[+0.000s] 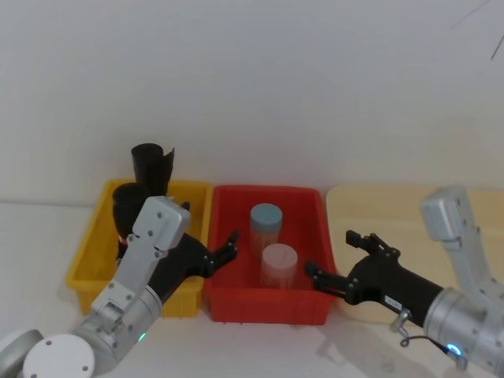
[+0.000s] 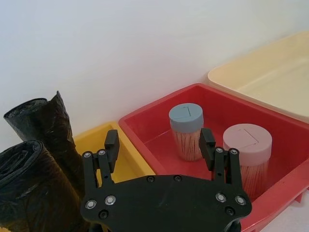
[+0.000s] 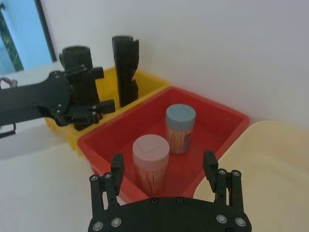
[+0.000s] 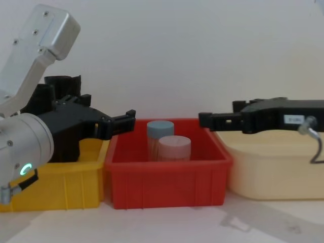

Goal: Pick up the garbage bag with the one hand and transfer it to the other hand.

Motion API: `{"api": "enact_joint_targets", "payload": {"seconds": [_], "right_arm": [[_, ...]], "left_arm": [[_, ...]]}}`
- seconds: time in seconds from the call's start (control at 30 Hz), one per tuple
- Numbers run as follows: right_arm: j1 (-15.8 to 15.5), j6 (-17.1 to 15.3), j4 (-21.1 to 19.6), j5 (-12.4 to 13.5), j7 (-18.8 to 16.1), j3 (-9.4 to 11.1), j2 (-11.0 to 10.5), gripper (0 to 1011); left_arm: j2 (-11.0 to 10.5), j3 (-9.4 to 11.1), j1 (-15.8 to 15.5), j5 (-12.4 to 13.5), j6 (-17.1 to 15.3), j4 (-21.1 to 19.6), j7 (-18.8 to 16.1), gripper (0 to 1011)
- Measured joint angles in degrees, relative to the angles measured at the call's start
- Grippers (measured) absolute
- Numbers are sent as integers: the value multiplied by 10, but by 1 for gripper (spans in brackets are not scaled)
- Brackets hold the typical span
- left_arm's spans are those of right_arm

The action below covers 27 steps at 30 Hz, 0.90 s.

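The garbage bag point(image 1: 124, 201) stands upright in the yellow bin point(image 1: 81, 260), just left of the left gripper point(image 1: 211, 246), which is spread wide and empty. The right gripper point(image 1: 331, 252), likewise open and empty, hangs well apart from that bin.

- You face three bins in a row, walls touching: left bin point(image 1: 87, 264), middle bin point(image 1: 268, 305), right bin point(image 1: 370, 205).
- In the left bin, the garbage bag point(image 1: 124, 206) stands before the taller roll point(image 1: 151, 169).
- In the middle bin, the front jar point(image 1: 279, 266) stands just right of the rear jar point(image 1: 266, 224).
- The left gripper point(image 1: 228, 246) hangs over the left-middle seam, and the right gripper point(image 1: 331, 253) over the middle-right seam.
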<state>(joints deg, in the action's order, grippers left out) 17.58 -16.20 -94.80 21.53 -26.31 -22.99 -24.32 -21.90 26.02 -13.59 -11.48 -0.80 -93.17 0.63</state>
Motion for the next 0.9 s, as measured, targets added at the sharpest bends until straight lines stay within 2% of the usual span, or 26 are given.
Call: {"api": "enact_joint_targets", "payload": {"seconds": [0.33,0.9], "right_arm": [[77,-37,61,-20,-26,-45,9,1004],[147,-51,138,-42,-50,-98,26,1004]], "left_arm": [[0,0,0,0,0,0,0,1000],[0,0,0,0,0,0,0,1000]]}}
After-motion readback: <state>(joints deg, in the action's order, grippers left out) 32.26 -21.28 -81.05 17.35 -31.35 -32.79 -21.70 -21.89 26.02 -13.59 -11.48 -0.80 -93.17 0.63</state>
